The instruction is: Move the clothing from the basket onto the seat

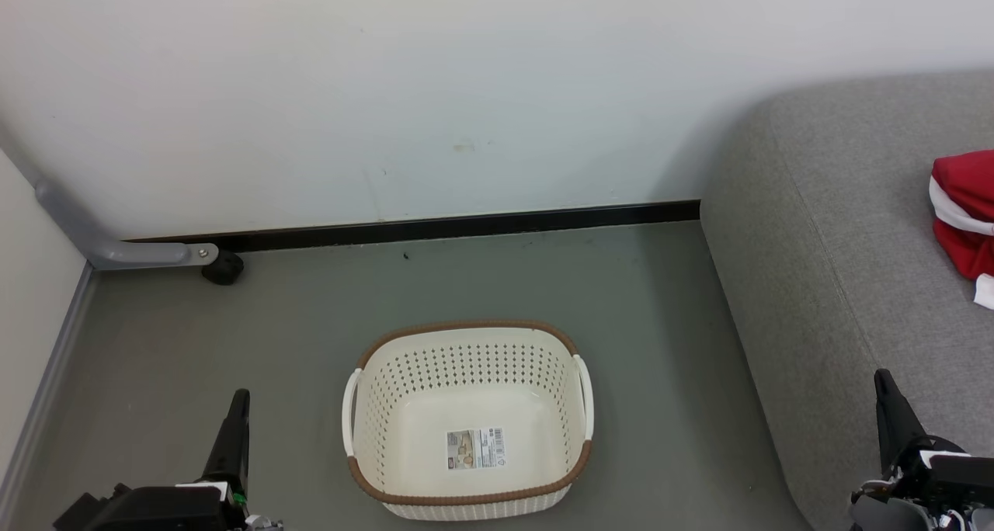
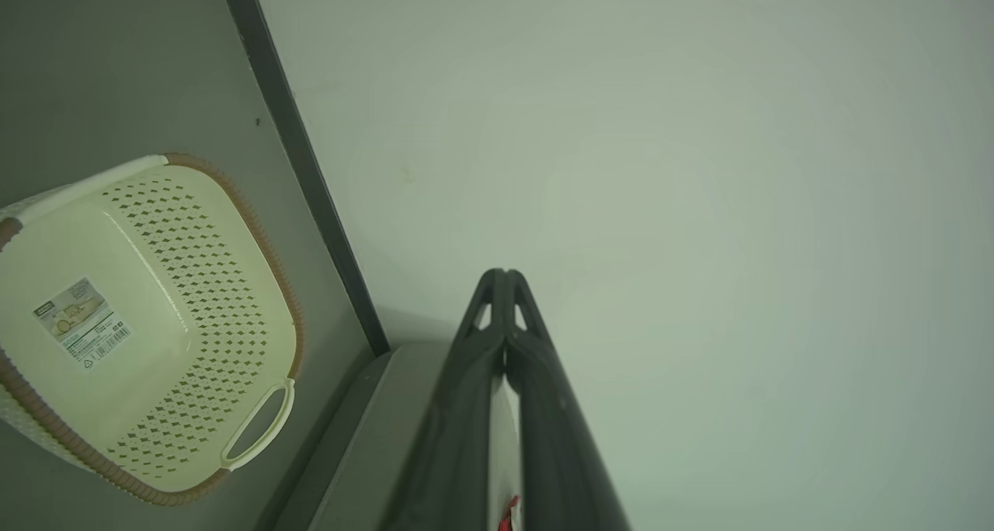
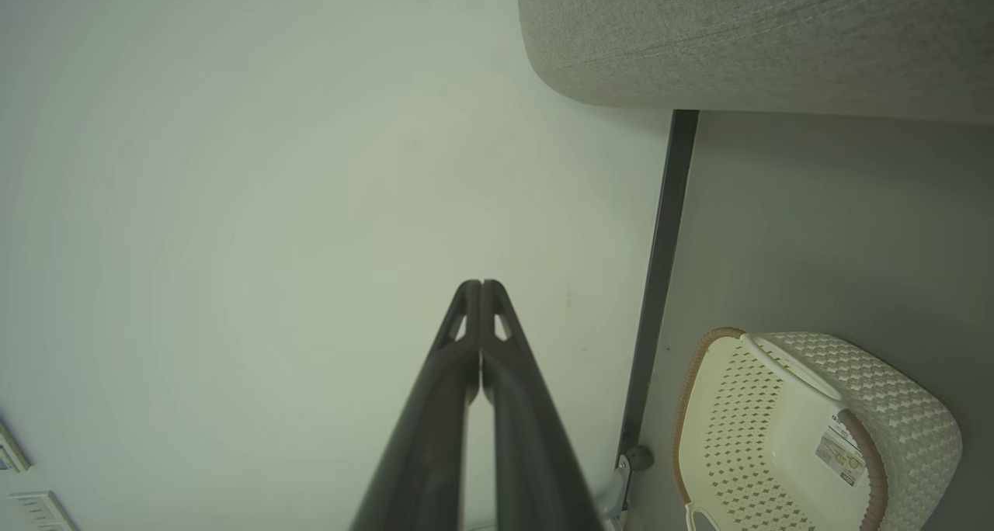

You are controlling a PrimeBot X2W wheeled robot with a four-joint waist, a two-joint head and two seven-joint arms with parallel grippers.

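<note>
At the bottom corners of the head view the two dark pincers point upward. The left pincer (image 1: pixel 239 397) hangs over the grey floor (image 1: pixel 660 321) just left of the basket, and the right pincer (image 1: pixel 884 382) sits over the front edge of the sofa seat (image 1: pixel 846 251). Each wrist view shows its own two long fingers pressed together at the tips, pinching nothing, against the pale wall (image 1: pixel 388 88). The oval cream-white laundry basket (image 1: pixel 466 326) stands upright on the floor between the two pincers, touching neither. Its brown woven-look rim and both white side handles are in view, and the label sticker (image 1: pixel 475 448) on its inner bottom shows in full. The grey fabric seat fills the right side of the head view, well apart from the basket, with a stitched seam running along its rounded edge. The clothing (image 1: pixel 961 209), a bunched red garment with white trim, lies on top of the seat at the far right and is cut off by the picture's edge. A black skirting strip (image 1: pixel 466 225) runs along the foot of the wall. A grey bar (image 1: pixel 116 253) with a small dark round foot reaches the floor at the left corner.
</note>
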